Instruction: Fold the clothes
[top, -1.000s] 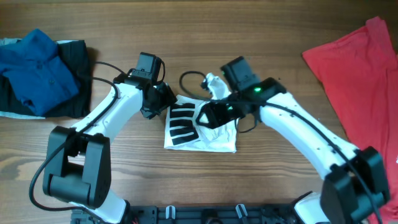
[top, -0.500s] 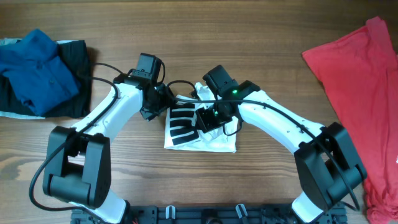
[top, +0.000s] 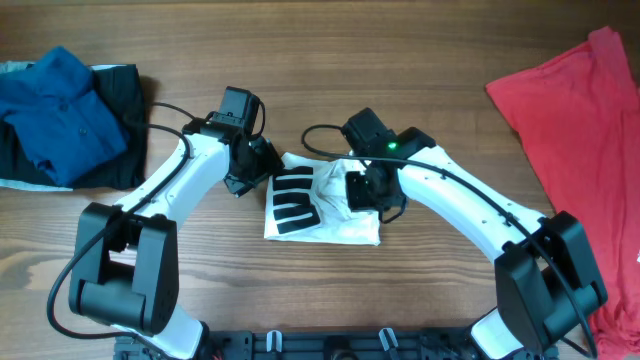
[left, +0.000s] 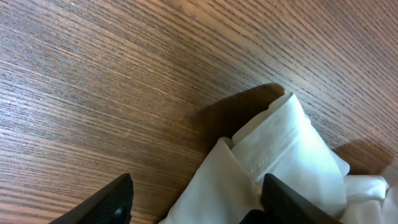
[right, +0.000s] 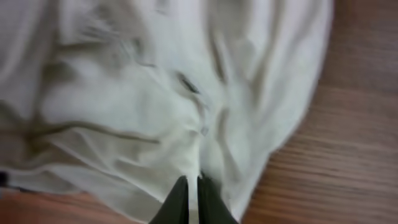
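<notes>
T-shirt (top: 340, 218), white and folded into a compact rectangle, lies in the middle of the wooden table (top: 450, 60) in the overhead view, its black striped print (top: 292, 200) facing up on its left half. The left gripper (top: 265, 165) sits at the shirt's upper-left corner and the right gripper (top: 368, 195) rests on its upper-right part, while a red shirt (top: 575, 120) lies spread well apart at the table's right edge and a blue garment (top: 55, 110) is bundled at the far left (on top of some black cloth (top: 122, 85)). From the left wrist, the left gripper (left: 198, 183) has its jaws standing wide, with a stitched, folded edge of the T-shirt (left: 280, 143) reaching in between them over bare wood. From the right wrist, which is blurred, the right gripper (right: 189, 199) has its jaws drawn nearly together on the rumpled T-shirt (right: 124, 93), and it seems to pinch a thin fold of the cloth.
</notes>
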